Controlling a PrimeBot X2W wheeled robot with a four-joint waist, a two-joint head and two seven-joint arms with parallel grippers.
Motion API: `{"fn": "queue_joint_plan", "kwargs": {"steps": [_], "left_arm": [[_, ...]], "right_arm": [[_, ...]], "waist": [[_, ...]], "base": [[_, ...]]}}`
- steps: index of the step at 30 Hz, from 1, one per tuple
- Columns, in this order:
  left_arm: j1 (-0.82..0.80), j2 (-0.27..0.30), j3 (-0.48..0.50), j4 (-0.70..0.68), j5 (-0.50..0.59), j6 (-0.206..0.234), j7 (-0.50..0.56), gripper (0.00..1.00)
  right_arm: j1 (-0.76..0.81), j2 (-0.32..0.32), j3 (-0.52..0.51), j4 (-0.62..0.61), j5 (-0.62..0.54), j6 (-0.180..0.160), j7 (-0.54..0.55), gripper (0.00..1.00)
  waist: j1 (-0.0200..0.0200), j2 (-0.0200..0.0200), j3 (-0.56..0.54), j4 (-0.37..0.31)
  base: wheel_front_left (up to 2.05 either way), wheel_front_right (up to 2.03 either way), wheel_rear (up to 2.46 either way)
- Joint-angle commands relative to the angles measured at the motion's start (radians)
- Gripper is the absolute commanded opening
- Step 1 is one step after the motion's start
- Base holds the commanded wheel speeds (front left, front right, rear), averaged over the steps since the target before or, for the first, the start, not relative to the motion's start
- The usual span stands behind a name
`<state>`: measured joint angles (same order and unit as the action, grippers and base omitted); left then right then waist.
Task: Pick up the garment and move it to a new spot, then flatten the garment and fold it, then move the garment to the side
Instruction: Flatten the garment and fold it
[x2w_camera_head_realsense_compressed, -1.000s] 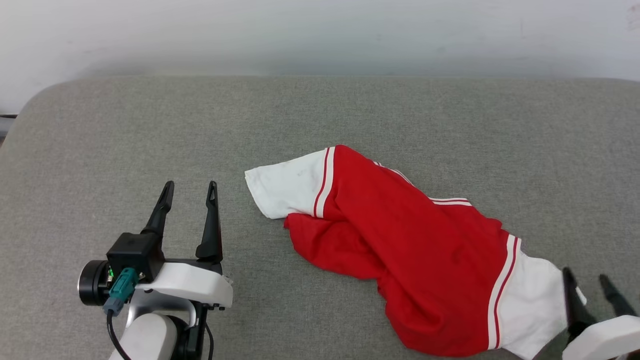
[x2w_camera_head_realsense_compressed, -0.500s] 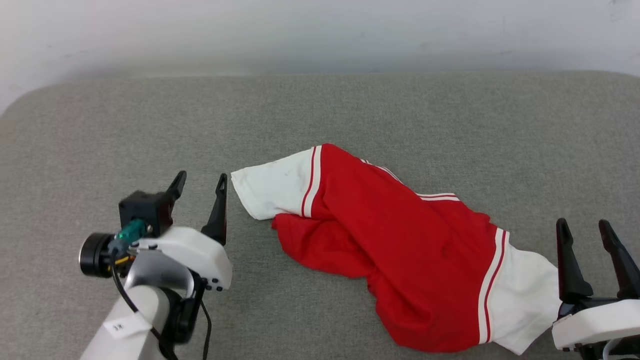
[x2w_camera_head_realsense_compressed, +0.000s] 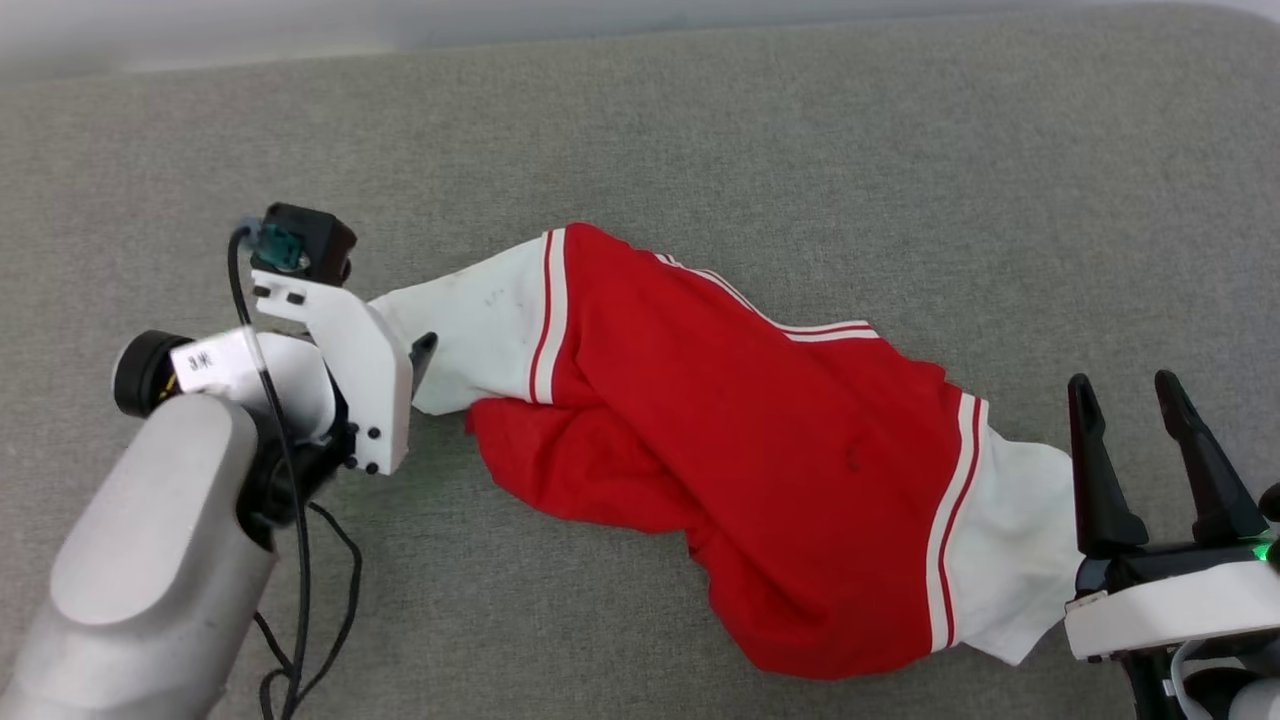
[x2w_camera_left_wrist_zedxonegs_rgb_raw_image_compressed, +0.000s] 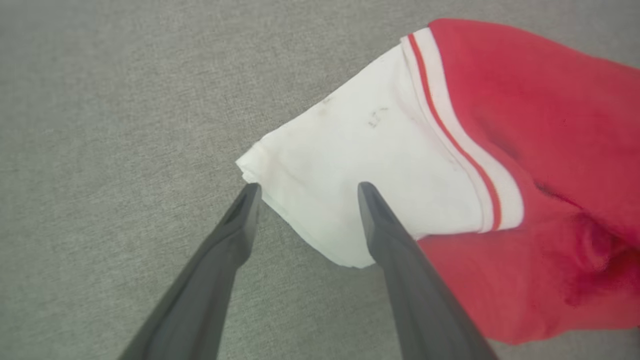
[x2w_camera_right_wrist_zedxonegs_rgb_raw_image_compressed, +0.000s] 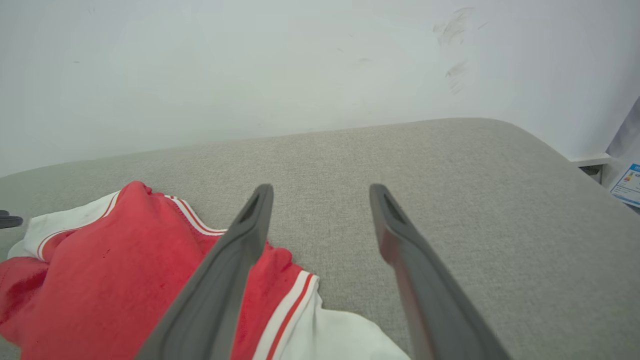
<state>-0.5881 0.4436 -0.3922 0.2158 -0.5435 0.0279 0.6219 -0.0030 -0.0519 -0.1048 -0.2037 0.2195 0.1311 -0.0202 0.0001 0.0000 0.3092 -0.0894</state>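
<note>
The garment (x2w_camera_head_realsense_compressed: 750, 420) is a red shirt with white sleeves and red-white striped trim, lying crumpled in a slanted heap on the grey padded surface (x2w_camera_head_realsense_compressed: 800, 150). My left gripper (x2w_camera_head_realsense_compressed: 418, 350) points down at the end of its left white sleeve (x2w_camera_left_wrist_zedxonegs_rgb_raw_image_compressed: 360, 150). In the left wrist view the left gripper (x2w_camera_left_wrist_zedxonegs_rgb_raw_image_compressed: 307, 189) is open, its fingertips straddling the sleeve's corner. My right gripper (x2w_camera_head_realsense_compressed: 1122, 384) stands open just right of the other white sleeve (x2w_camera_head_realsense_compressed: 1010, 540), fingers pointing away from me. In the right wrist view the right gripper (x2w_camera_right_wrist_zedxonegs_rgb_raw_image_compressed: 321, 189) holds nothing and the garment (x2w_camera_right_wrist_zedxonegs_rgb_raw_image_compressed: 115, 260) lies to its left.
A white wall (x2w_camera_right_wrist_zedxonegs_rgb_raw_image_compressed: 250, 65) runs behind the padded surface. The surface's rounded right corner (x2w_camera_right_wrist_zedxonegs_rgb_raw_image_compressed: 540, 145) drops off beside a printed label (x2w_camera_right_wrist_zedxonegs_rgb_raw_image_compressed: 627, 182). My left arm's black cable (x2w_camera_head_realsense_compressed: 300, 600) hangs over the surface near me.
The head camera has tilted down. My left gripper has moved forward and right to the left sleeve's end and tipped downward. My right gripper has risen beside the right sleeve.
</note>
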Motion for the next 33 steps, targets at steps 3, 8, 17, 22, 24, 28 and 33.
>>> {"fn": "queue_joint_plan", "kwargs": {"steps": [3, 8, 17, 22, 24, 28, 33], "left_arm": [[-0.059, 0.03, -0.004, 0.056, -0.021, -0.012, 0.095, 1.0], [-0.102, 0.036, -0.016, 0.148, -0.051, -0.035, 0.197, 1.0], [-0.029, 0.0, -0.128, 0.281, -0.09, -0.11, 0.349, 0.0], [-0.037, 0.011, -0.095, 0.269, -0.072, -0.082, 0.257, 0.0], [-0.039, 0.014, -0.072, 0.253, -0.066, -0.067, 0.2, 0.0], [-0.035, 0.026, -0.032, 0.2, -0.052, -0.039, 0.075, 0.0], [0.007, 0.032, 0.02, 0.117, -0.044, 0.016, -0.054, 0.0]], "right_arm": [[-0.031, 0.002, 0.014, -0.007, 0.013, -0.001, -0.016, 1.0], [-0.051, 0.002, 0.027, 0.004, 0.02, -0.001, -0.028, 1.0], [-0.075, 0.003, 0.022, 0.037, 0.032, -0.001, -0.048, 1.0], [-0.077, 0.002, 0.019, 0.036, 0.026, -0.001, -0.038, 1.0], [-0.074, 0.002, 0.017, 0.036, 0.022, -0.001, -0.031, 1.0], [-0.063, 0.003, 0.01, 0.032, 0.016, -0.001, 0.002, 1.0], [-0.043, 0.002, -0.004, 0.046, 0.034, -0.001, 0.092, 1.0]], "waist": [[-0.0001, 0.0, 0.062, -0.035], [-0.0001, 0.0, 0.106, -0.059], [-0.0001, 0.0, 0.118, -0.078], [-0.0001, 0.0, 0.105, -0.065], [-0.0001, 0.0, 0.094, -0.056], [-0.0001, 0.0, 0.072, -0.031], [-0.0001, 0.0, 0.032, -0.005]], "base": [[0.0, 0.0, 0.0], [0.0, 0.0, 0.0], [0.0, 0.0, 0.0], [0.0, 0.0, 0.0], [0.0, 0.0, 0.0], [0.0, 0.0, 0.0], [0.0, 0.0, 0.0]]}}
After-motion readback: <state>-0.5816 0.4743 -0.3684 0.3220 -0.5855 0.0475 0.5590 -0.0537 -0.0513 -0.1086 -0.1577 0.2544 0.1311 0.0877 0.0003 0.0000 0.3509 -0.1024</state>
